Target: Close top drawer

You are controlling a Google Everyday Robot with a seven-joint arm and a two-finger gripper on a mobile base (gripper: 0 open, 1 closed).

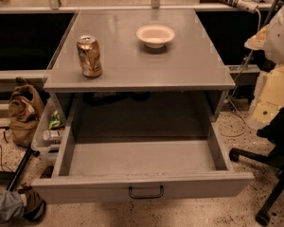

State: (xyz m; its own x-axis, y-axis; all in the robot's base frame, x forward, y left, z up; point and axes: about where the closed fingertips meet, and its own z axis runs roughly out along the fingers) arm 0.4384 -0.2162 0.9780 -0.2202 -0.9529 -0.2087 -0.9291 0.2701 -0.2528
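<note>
The top drawer is pulled far out from under the grey table top. It is wide, deep and empty, with a plain grey front and a small black loop handle at centre. My gripper shows as a pale cream and white shape at the right edge of the view. It hangs to the right of the table, above and right of the drawer's right front corner, and touches nothing. No other drawers show.
A gold drink can and a white bowl stand on the table top. A black office chair base is at the lower right. A brown bag and a bin with clutter sit at the left. A person's shoe is at the lower left.
</note>
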